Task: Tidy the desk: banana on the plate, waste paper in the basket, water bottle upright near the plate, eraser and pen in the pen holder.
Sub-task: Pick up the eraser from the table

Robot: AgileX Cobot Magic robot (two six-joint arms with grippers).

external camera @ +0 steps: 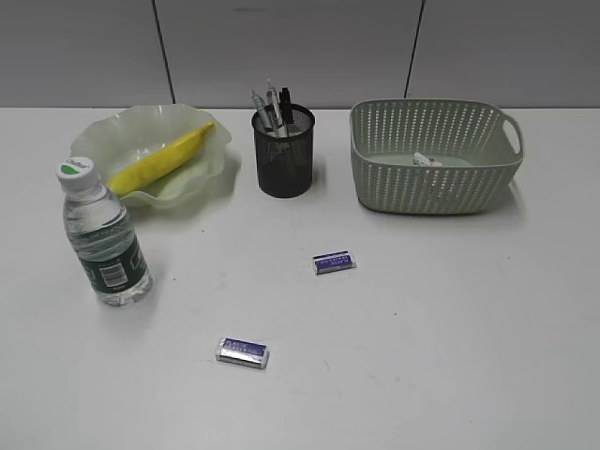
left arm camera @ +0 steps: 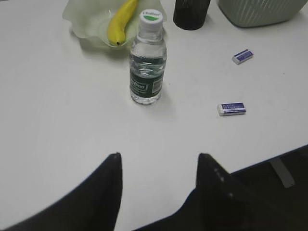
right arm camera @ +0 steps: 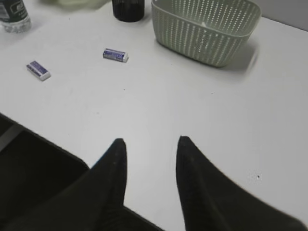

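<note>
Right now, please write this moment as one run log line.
banana on plate | bottle upright | paper in basket | two erasers on desk | both hands open, empty

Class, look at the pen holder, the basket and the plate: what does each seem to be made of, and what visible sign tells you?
Pen holder: probably black metal mesh; the pens show through its fine weave.
Basket: likely matte sage-green moulded plastic, with regular perforations and handle cut-outs.
Plate: translucent pale green, glossy, with a wavy rim; glass or plastic, unclear.
</note>
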